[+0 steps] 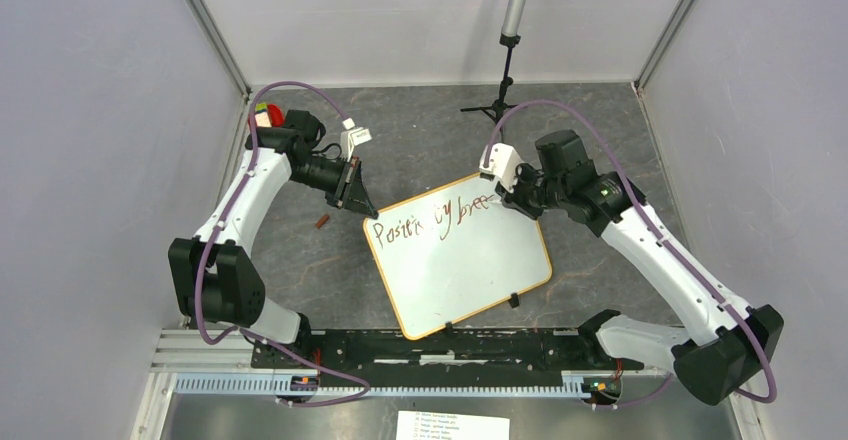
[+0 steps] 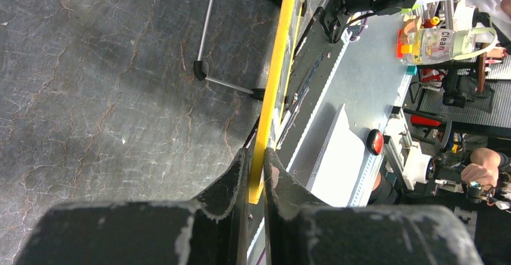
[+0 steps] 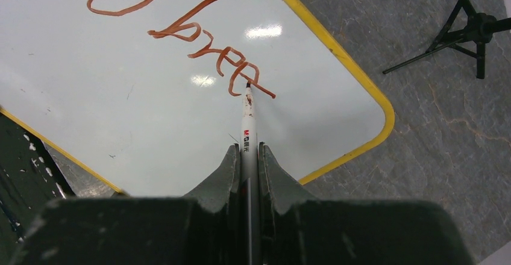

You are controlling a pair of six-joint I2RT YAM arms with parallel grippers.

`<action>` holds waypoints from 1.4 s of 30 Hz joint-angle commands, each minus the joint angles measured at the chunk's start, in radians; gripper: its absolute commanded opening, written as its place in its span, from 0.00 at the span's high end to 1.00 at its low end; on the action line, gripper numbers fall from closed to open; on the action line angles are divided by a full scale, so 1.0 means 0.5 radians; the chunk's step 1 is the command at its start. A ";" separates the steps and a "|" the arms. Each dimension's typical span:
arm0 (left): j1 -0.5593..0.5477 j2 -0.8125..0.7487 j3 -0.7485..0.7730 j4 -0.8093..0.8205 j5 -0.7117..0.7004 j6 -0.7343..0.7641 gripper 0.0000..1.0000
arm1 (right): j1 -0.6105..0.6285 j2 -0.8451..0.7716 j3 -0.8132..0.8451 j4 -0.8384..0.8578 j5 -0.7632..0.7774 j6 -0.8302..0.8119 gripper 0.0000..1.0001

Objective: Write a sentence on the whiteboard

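**Q:** Where is the whiteboard, and what holds it?

**A:** The whiteboard (image 1: 460,260) is propped up askew above the dark grey desk (image 1: 330,280), midway between the two arms. The left tool (image 2: 257,156) is closed almost fully on the board's yellow rim near its far left corner. The thin edge is pinched between both fingers.

**Q:** What is the right arm doing?

**A:** The right tool (image 3: 249,150) is clamped to a narrow gap around a white marker (image 3: 247,123). The marker's tip touches the board at the end of the newest stroke.

**Q:** How much of the sentence is written?

**A:** The sentence (image 3: 199,42) runs in brownish-red ink along the board's far edge. From above, the first word looks like "Positivity", though its middle letters are hard to read. The right wrist view shows "bree" clearly, with the marker tip at the tail of the second "e".

**Q:** What is left to do?

**A:** The last word appears unfinished and no full stop is visible. Most of the white surface nearer the arms is blank. The writing seems roughly halfway, with the rest of that word and any closing words to come.
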 commanded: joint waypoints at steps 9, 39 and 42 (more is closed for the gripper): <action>-0.023 0.027 0.027 0.030 -0.036 -0.038 0.98 | 0.003 -0.094 -0.051 -0.053 0.148 -0.058 1.00; -0.026 0.022 0.032 0.030 -0.041 -0.042 0.98 | -0.022 -0.029 0.066 0.038 0.131 0.022 1.00; -0.026 0.021 0.033 0.032 -0.042 -0.047 0.98 | -0.023 -0.059 0.001 0.022 0.118 0.023 1.00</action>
